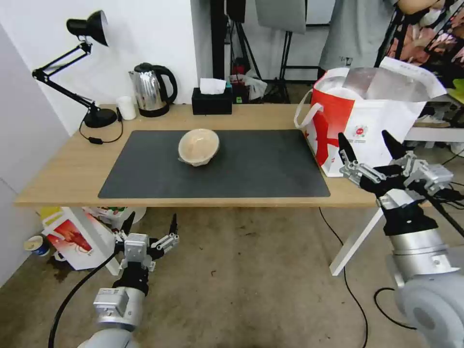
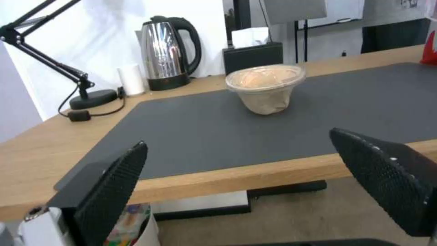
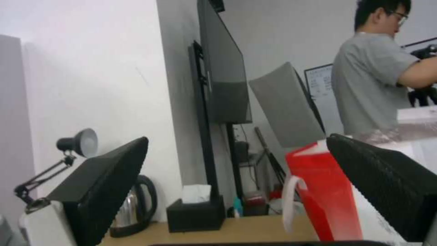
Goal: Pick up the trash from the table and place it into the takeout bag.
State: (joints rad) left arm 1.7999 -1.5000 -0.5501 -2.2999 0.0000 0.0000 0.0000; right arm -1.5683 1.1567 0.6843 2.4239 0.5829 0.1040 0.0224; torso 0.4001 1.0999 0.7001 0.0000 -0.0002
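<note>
A beige paper bowl [image 1: 198,146] with a clear lid, the trash in view, sits near the middle of the dark grey mat [image 1: 251,169] on the light-wood table [image 1: 63,174]. The takeout bag [image 1: 362,116], white with a red panel and foil lining, stands open on the table's right end. My right gripper [image 1: 364,136] is open just in front of the bag, nothing between its fingers. My left gripper [image 1: 152,217] is held open in front of the table's front edge, a little above the table top, over the floor. The left wrist view has the bowl [image 2: 265,87] beyond the open left gripper [image 2: 237,138]. In the right wrist view the bag [image 3: 319,191] is close beside the right gripper [image 3: 237,138].
Along the table's back edge stand a black desk lamp [image 1: 96,116], a small white cup [image 1: 127,107], a steel kettle [image 1: 151,89] and a black tissue box [image 1: 211,100]. A white box with red lobster print [image 1: 72,239] sits on the floor under the left end. Cables cross the floor by the white table leg [image 1: 355,241].
</note>
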